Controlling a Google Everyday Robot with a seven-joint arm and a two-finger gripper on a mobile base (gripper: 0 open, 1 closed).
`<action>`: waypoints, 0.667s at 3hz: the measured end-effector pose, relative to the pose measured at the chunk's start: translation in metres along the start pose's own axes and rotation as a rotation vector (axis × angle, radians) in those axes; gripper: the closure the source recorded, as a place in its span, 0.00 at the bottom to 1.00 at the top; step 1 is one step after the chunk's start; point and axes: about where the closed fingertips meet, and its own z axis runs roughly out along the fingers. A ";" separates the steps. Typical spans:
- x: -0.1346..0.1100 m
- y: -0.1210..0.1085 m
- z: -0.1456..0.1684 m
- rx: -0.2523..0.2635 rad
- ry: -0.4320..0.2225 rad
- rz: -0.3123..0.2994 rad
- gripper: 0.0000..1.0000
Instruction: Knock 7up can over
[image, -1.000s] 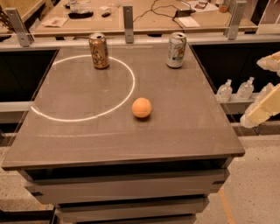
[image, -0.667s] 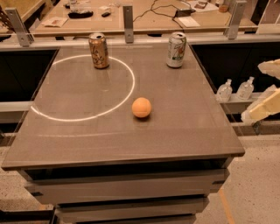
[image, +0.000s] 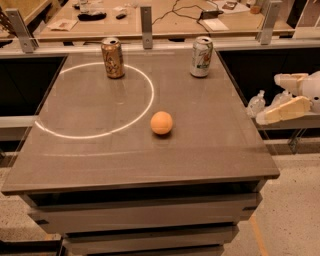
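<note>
7up can (image: 201, 56): upright at about 1 o'clock on the desk (image: 210, 150), close to the far edge, in the same spot as a second ago.
Hand (image: 267, 99): off the desk's right side at 3 o'clock, at 4 o'clock from the 7up can and well apart from it; its two pale fingers are spread wide, with nothing between them.
Change in hand: it has come a little left and down toward the desk's edge since the earlier frames, and the lower finger now lies flatter.
Change on desk: none; both cans and the ball sit where they did.
Brown can (image: 113, 58): upright at 11 o'clock on the desk, on the far arc of the ring and well apart from the 7up can.
Ring (image: 151, 95): a thin white circle drawn over the left half of the desk.
Ball (image: 161, 123): orange, near the middle of the desk, just outside the ring at its 4 o'clock and at 7 o'clock from the 7up can.
Between hand and 7up can: the desk's right edge and a stretch of bare top.
Bottle (image: 255, 103): small and clear, just behind the fingers at 3 o'clock, off the desk.
Bench (image: 165, 27): beyond the far edge at 12 o'clock, holding papers and a cable.
Drawers (image: 145, 217): stacked under the desk at 6 o'clock.
</note>
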 end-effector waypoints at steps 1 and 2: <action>0.000 0.000 0.002 -0.006 -0.005 0.003 0.00; 0.005 -0.017 0.033 -0.028 -0.057 0.060 0.00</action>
